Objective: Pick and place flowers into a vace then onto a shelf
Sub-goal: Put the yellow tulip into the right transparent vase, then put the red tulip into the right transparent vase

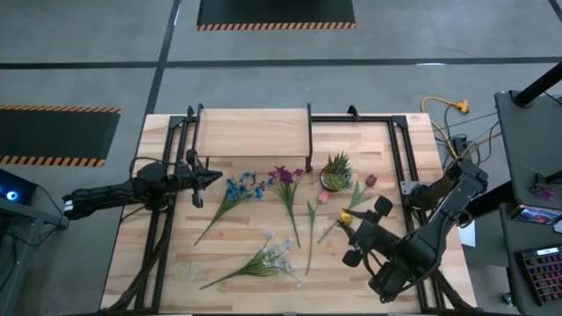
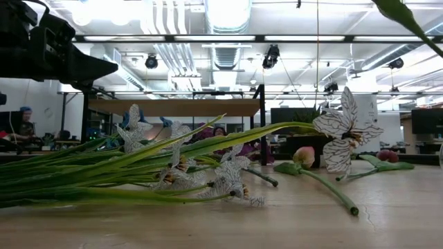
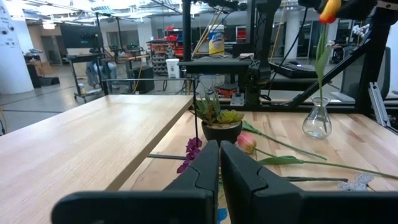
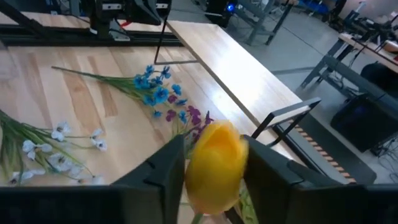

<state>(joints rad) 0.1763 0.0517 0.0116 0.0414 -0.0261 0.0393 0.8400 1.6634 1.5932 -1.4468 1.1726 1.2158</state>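
My right gripper (image 1: 353, 226) is opening around a yellow-orange flower (image 4: 214, 165) above a small clear glass vase (image 3: 317, 121) standing on the table. The flower's green stem (image 3: 321, 59) runs down into the vase. Loose stems lie flat on the table: blue (image 1: 241, 187), purple (image 1: 285, 175), white (image 1: 272, 254), a pink tulip (image 1: 323, 197) and a dark red bloom (image 1: 371, 181). The low wood shelf (image 1: 255, 132) stands at the far edge. My left gripper (image 1: 206, 178) is shut and empty, held level by the shelf's left end. My right gripper has the flower's yellow bloom (image 4: 217, 149) between its two fingers (image 4: 158, 177), one on each side. The fingers come slanting down from the table's near right. The flower is upright, its stem hanging below the fingers with the lower end inside the vase's neck (image 3: 318, 102).
A short spiky green potted plant (image 1: 336, 171) stands just beyond the vase, near the shelf's right end. Black metal frame rails (image 1: 399, 149) run along both sides of the table. Bare tabletop lies near the front edge, right of the white stems.
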